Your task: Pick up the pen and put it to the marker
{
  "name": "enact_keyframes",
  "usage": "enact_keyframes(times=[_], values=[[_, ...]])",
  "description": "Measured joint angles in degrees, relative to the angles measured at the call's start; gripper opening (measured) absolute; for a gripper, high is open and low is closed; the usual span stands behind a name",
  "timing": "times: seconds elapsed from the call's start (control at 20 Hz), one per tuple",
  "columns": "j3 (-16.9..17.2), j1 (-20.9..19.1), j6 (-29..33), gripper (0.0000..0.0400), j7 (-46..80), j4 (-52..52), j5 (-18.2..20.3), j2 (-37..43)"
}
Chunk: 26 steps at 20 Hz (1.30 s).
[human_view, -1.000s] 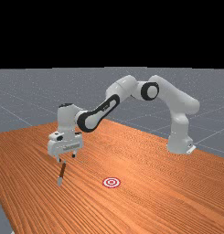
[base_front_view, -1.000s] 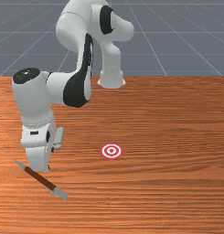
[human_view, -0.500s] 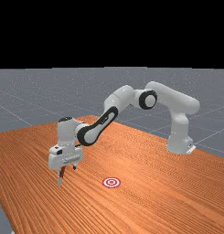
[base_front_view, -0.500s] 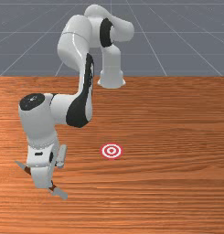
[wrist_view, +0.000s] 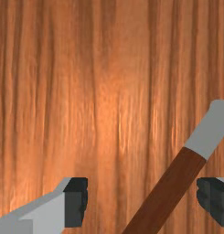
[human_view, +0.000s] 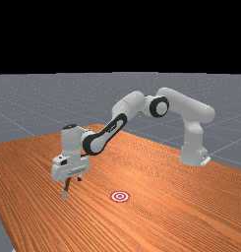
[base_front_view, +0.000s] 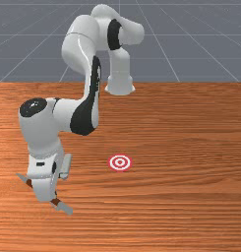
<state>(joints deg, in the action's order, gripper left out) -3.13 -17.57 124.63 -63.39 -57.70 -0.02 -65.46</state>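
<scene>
The gripper (human_view: 73,181) is released: its two dark-tipped fingers stand wide apart, pointing down, low over the orange-brown wooden tabletop (base_front_view: 181,206). The slim pen with a brown barrel and grey ends (wrist_view: 184,170) lies on the tabletop, beneath the hand. In the wrist view, the brown barrel crosses the gap between the fingers obliquely, nearer one finger than the other, and is not clamped. In the front view, the hand covers part of the barrel; the tapered grey end extends toward the front view's left, and the blunt grey end toward the front view's right and the near side. The flat, round red-and-white target marker (base_front_view: 120,162) is located on the tabletop to the front view's right of the pen, well apart from it.
</scene>
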Motion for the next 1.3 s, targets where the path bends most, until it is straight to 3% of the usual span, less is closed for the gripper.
enact_keyframes(times=[0.1,0.25,0.3,0.35,0.4,0.45,0.5,0.65,0.7,0.75,0.8,0.9,0.95,1.0,1.15,1.3], values=[[-1.06,-1.44,4.92,0.0383,-2.79,-2.87,0.61,1.00],[-0.78,-2.70,2.21,0.0396,-4.07,1.51,0.59,-1.22],[0.20,-2.20,-1.06,0.0241,-1.27,4.34,0.48,-2.44],[0.24,-2.02,-0.58,0.0146,-0.92,3.34,0.46,-1.93],[0.28,-1.72,-0.09,0.0246,-0.35,2.35,0.48,-1.41],[0.18,-1.49,0.21,0.0306,-0.47,1.71,0.41,-1.06],[0.03,-1.36,0.33,0.0343,-0.96,1.36,0.30,-0.87],[0.02,-1.09,0.09,0.0390,-1.52,4.87,0.05,-4.22],[0.14,-0.95,-0.66,0.0388,-1.43,8.13,-0.07,-6.77],[0.15,-0.74,-1.50,0.0262,-1.34,11.31,-0.10,-8.48],[0.16,-0.55,-2.23,0.0251,-1.42,14.79,-0.01,-10.35],[-0.18,-0.75,0.56,0.0123,-1.72,11.08,0.25,-8.38],[-0.72,-0.99,-2.97,0.0095,-2.17,14.56,0.74,-9.80],[-1.20,-1.18,-3.44,0.0096,-2.38,14.93,1.17,-9.91],[1.70,2.08,2.52,0.0098,8.57,4.64,0.95,-4.58],[2.83,7.64,6.40,0.0099,18.29,-3.26,1.29,-0.39]])
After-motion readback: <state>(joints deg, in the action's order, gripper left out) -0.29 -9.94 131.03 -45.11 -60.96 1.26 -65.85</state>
